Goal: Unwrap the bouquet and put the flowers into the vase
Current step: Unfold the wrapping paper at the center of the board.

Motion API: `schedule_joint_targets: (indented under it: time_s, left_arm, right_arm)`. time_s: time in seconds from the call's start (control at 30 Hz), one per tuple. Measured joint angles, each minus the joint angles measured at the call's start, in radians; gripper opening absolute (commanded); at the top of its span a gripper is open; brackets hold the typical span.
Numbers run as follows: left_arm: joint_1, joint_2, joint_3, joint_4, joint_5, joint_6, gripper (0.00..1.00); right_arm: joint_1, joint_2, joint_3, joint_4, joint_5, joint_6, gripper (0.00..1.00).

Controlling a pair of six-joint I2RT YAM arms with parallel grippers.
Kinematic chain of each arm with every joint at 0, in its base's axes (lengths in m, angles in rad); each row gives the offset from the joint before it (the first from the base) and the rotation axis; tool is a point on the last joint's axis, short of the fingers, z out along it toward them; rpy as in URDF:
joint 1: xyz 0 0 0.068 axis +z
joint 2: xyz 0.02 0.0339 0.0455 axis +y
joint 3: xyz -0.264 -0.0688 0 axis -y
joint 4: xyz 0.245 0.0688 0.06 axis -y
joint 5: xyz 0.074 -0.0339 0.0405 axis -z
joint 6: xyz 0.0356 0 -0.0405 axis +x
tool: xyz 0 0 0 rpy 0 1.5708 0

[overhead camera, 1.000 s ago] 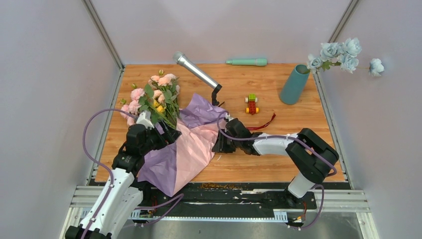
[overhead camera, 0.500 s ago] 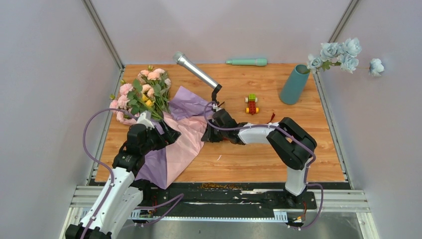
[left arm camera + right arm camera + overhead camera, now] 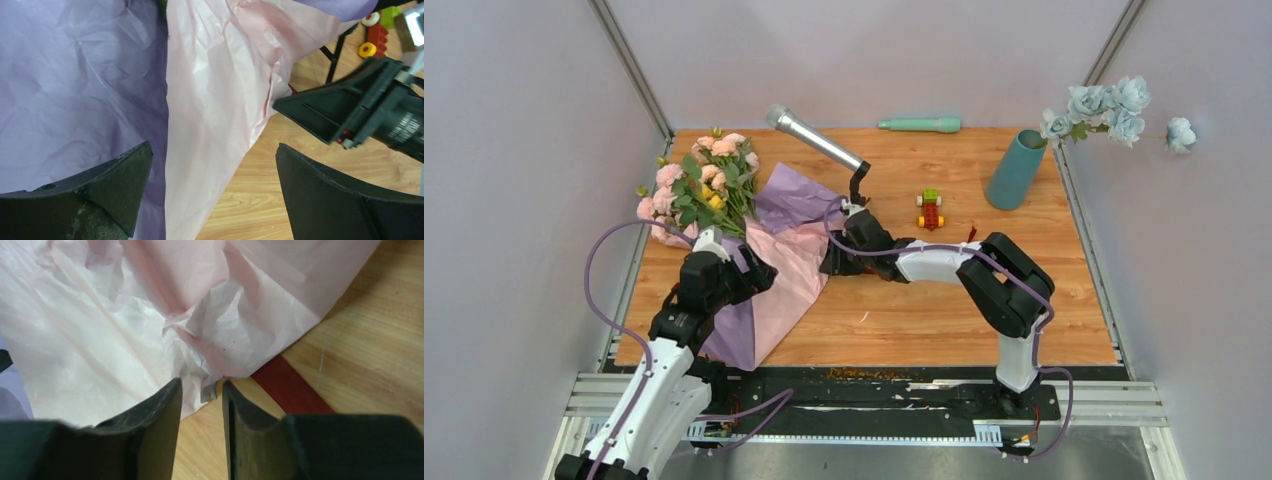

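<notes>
Only my right arm is down at the paper point(image 3: 789, 265) right now. My left gripper point(image 3: 214, 147) hangs over it with the jaws spread wide and nothing between them, just lilac sheet under one finger and pink sheet in the middle. The right gripper point(image 3: 201, 382) sits at the pink sheet's right edge with its jaws only a narrow gap apart. The crumpled edge of the paper lies right at the mouth of that gap, but I can see wood through it, so I wouldn't call it clamped. A strip of red ribbon point(image 3: 290, 390) lies on the table point(image 3: 924, 310) just beside that finger. The flowers point(image 3: 699, 185) are at the far left of the table, heads by the left wall, lower ends hidden under the paper and my left arm. The vase point(image 3: 1016, 170) stands well apart at the far right, a bit tilted, with a mic point(image 3: 814, 140) and a toy car point(image 3: 930, 209) in between.
</notes>
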Motion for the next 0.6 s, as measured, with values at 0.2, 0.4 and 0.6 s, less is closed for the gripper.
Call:
schedule_joint_targets:
  time_s: [0.2,0.4,0.6]
  left_arm:
    - [0.001,0.032,0.0,0.005,-0.05,0.005,1.0]
    - [0.009,0.126,0.0,0.069,-0.058,0.01,0.91]
    - [0.014,0.174,-0.003,0.182,-0.033,0.032,0.59]
  right_arm:
    - [0.001,-0.144,-0.064,-0.026,0.032,-0.052,0.54]
    - [0.001,-0.347,-0.161,-0.035,0.06,-0.097,0.61]
    - [-0.001,-0.513,-0.237,-0.092,0.095,-0.14,0.62]
